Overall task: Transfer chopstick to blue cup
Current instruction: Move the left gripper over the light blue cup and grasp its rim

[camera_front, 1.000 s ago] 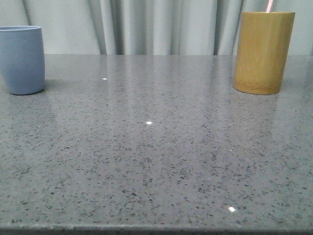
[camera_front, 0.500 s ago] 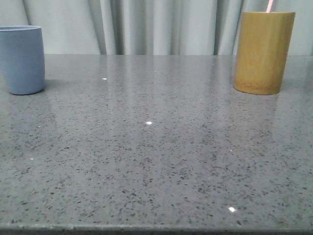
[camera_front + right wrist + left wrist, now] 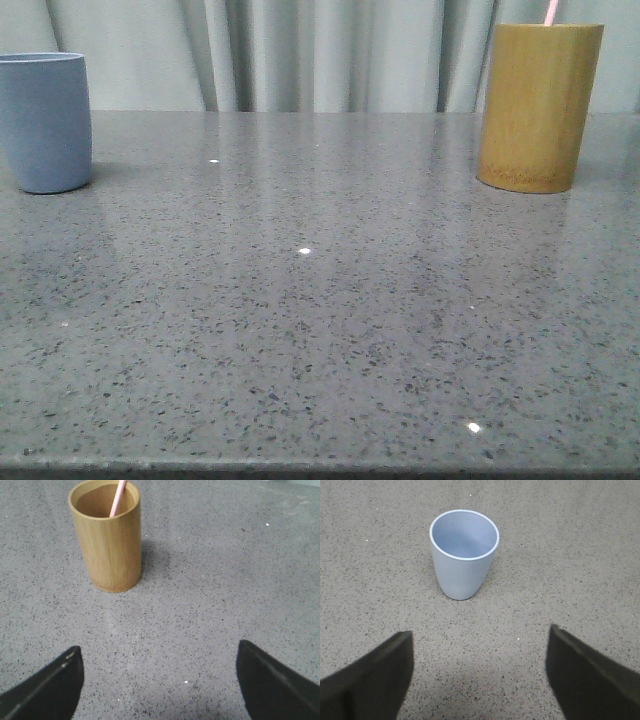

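The blue cup [image 3: 44,122] stands upright and empty at the table's far left; the left wrist view shows it [image 3: 464,555] too. A pale pink chopstick [image 3: 551,11] sticks out of a tan bamboo cylinder [image 3: 537,106] at the far right. It also shows in the right wrist view [image 3: 118,498], inside the cylinder [image 3: 107,536]. My left gripper [image 3: 480,640] is open and empty, some way short of the blue cup. My right gripper [image 3: 159,652] is open and empty, some way short of the cylinder. Neither gripper shows in the front view.
The grey speckled stone table [image 3: 320,300] stretches between the two cups, its front edge at the bottom of the front view. A grey curtain [image 3: 300,55] hangs behind the table.
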Robot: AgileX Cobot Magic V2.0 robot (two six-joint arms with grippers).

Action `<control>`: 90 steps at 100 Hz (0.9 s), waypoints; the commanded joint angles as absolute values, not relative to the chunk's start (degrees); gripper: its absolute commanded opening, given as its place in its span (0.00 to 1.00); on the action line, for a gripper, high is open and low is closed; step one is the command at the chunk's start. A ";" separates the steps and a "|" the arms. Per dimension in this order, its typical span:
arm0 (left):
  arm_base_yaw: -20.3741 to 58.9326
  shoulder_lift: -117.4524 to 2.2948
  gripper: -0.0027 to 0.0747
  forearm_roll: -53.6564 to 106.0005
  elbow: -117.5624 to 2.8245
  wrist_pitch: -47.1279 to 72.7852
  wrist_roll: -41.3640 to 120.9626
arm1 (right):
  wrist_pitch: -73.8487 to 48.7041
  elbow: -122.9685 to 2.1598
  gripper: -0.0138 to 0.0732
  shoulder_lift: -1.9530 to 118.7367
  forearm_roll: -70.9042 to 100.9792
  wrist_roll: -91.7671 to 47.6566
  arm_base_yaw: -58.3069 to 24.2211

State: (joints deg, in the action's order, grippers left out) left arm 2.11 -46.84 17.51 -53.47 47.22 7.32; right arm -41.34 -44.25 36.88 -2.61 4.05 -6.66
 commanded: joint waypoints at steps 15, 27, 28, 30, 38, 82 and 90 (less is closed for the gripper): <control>2.10 -48.69 0.81 17.65 -57.74 40.85 7.73 | -35.80 -46.33 0.91 37.26 -2.87 3.67 -6.23; 2.10 -54.24 0.81 16.82 -63.48 41.94 7.73 | -35.62 -46.33 0.91 37.26 -2.87 3.67 -6.23; 2.10 -54.63 0.81 16.82 -63.86 42.17 7.73 | -35.62 -46.33 0.91 37.26 -2.87 3.67 -6.23; 2.10 -55.81 0.81 16.82 -64.99 42.29 7.73 | -35.58 -46.33 0.91 37.26 -2.87 3.67 -6.23; 2.10 -60.69 0.81 16.82 -69.08 42.64 7.73 | -35.58 -46.33 0.91 37.26 -2.87 3.67 -6.23; 2.10 -83.99 0.81 13.85 -87.44 51.96 7.73 | -36.36 -46.33 0.91 37.26 -2.87 3.67 -6.23; 2.10 -86.30 0.81 13.72 -88.13 52.08 7.73 | -36.56 -46.33 0.91 37.26 -2.87 3.67 -6.23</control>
State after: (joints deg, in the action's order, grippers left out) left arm 2.11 -86.32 13.26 -85.47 54.08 7.52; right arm -39.99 -44.25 36.88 -2.61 4.05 -6.66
